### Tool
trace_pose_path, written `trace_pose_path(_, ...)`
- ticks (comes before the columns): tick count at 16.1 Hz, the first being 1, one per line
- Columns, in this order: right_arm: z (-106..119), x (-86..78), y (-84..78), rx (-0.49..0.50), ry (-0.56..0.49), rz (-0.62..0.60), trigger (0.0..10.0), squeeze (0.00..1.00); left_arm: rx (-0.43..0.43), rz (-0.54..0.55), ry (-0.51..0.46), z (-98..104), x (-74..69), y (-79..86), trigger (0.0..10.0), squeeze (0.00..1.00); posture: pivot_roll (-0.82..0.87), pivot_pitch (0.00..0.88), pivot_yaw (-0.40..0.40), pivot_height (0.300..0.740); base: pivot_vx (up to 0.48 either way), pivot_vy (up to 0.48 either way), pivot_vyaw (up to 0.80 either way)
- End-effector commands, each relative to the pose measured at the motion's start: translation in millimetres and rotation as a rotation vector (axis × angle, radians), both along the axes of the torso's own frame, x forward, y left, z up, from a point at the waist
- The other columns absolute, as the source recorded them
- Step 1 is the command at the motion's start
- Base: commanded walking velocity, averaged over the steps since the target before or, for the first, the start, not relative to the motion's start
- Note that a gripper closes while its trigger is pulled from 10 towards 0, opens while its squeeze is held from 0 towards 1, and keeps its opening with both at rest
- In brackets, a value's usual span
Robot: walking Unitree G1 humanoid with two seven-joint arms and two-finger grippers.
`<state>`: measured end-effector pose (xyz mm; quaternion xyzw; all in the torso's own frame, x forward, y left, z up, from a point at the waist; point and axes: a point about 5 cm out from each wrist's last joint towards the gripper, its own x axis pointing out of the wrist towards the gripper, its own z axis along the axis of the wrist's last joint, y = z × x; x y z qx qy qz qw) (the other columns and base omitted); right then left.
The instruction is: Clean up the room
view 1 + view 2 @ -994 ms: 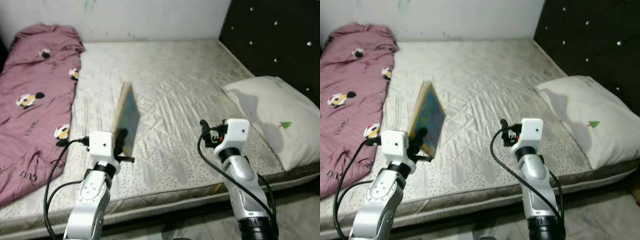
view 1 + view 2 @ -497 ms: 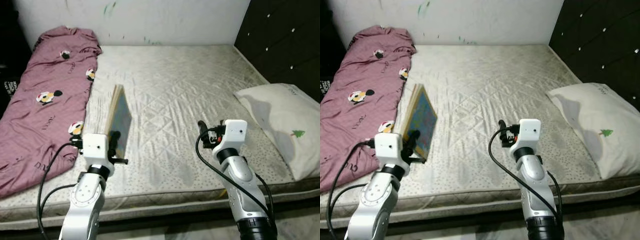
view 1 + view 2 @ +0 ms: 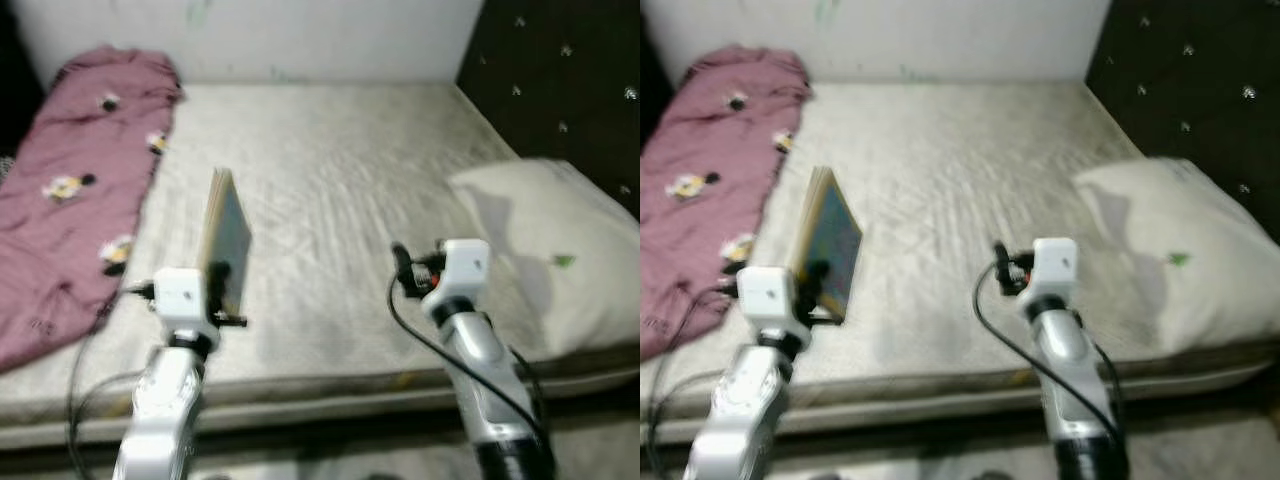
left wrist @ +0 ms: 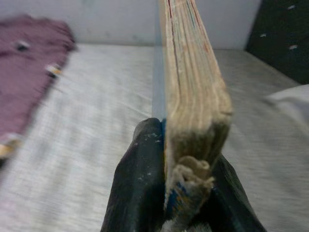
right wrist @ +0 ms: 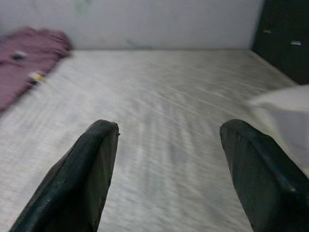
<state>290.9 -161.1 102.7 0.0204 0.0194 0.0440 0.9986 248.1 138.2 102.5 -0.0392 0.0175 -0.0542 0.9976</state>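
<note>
Book lifted off the bed, tidy-up only partly done

The left gripper (image 4: pixel 186 193) has its jaws clamped on the lower edge of a worn, thick book (image 3: pixel 224 232), holding it upright above the bare mattress (image 3: pixel 340 170); by my reading it has yet to be put away. The right gripper (image 5: pixel 169 169) hovers over the mattress with jaws apart, holding nothing. A pink blanket (image 3: pixel 75 170) lies rumpled along the left side and a white pillow (image 3: pixel 545 235) sits by the dark headboard (image 3: pixel 560 70). No bin, box or shelf is in view, so where the book goes cannot be told.
</note>
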Motion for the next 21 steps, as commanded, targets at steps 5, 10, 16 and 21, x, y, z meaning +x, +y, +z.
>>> trace_pose_path(5, 4.8, 3.6, 2.0, 0.010, -0.019, 0.003, 10.0, 0.00, 0.002, 0.003, -0.042, 8.7, 1.3, 3.8, 10.0, 0.00, -0.05, 0.039, -0.022, 0.740, 0.000, -0.351, 0.00)
trace_pose_path(10, 4.0, 4.5, 1.7, 0.011, -0.018, 0.002, 10.0, 0.00, 0.007, 0.016, -0.041, 8.0, 1.1, 5.3, 10.0, 0.00, -0.05, 0.032, -0.023, 0.740, 0.000, -0.162, 0.00)
trace_pose_path(16, 3.7, 5.9, 2.2, 0.012, -0.020, 0.005, 10.0, 0.00, 0.009, -0.020, -0.068, 11.2, -0.3, 4.7, 10.0, 0.00, -0.05, 0.029, -0.024, 0.740, 0.040, 0.000, 0.00)
trace_pose_path(21, 3.6, 5.8, 1.8, 0.014, -0.019, 0.002, 10.0, 0.00, -0.001, -0.036, -0.075, 12.0, -0.3, 3.1, 10.0, 0.00, -0.05, 0.033, -0.025, 0.740, 0.332, 0.000, 0.00)
